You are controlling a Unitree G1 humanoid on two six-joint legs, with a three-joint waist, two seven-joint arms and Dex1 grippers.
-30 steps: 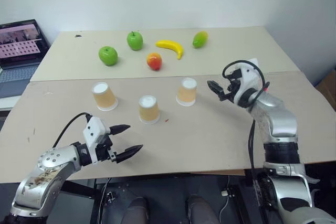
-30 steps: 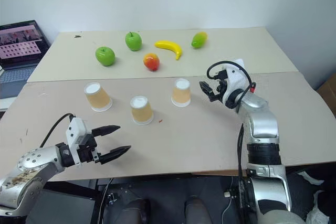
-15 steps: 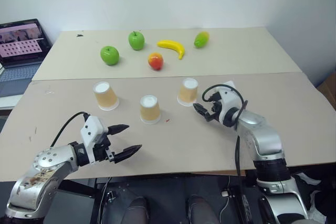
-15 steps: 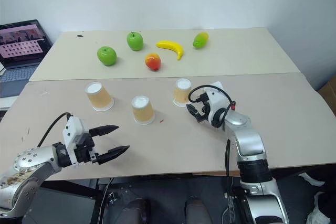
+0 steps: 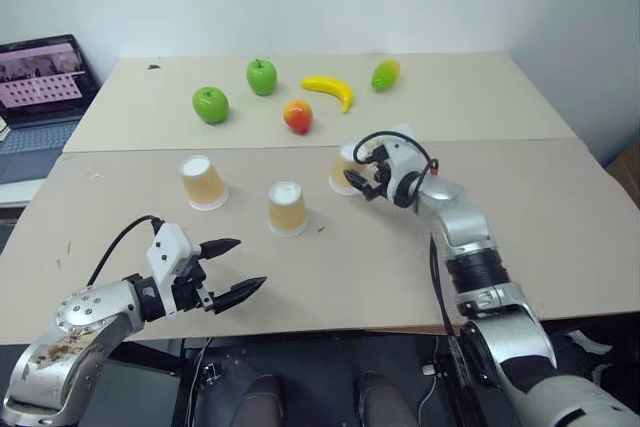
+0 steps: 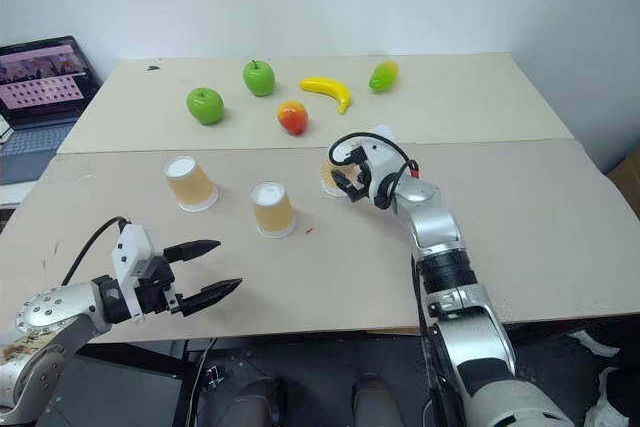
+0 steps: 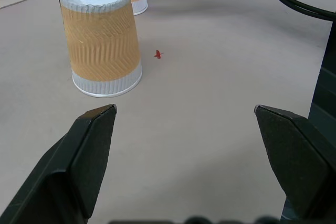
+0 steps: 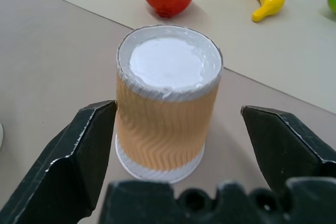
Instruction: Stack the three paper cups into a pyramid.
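Three paper cups stand upside down on the near table: left cup (image 5: 204, 182), middle cup (image 5: 286, 208), right cup (image 8: 165, 100). The right gripper (image 8: 178, 129) hangs at the right cup, fingers spread either side, the left one touching it. The left gripper (image 5: 232, 269) hovers near the front edge, fingers spread.

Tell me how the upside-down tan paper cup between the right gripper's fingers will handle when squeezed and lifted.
The tan ribbed paper cup likely feels light and may crush under a hard squeeze. Its ribbed wall probably grips well. Standing on its wider rim, it looks stable, though a nudge from the open right gripper could slide it.
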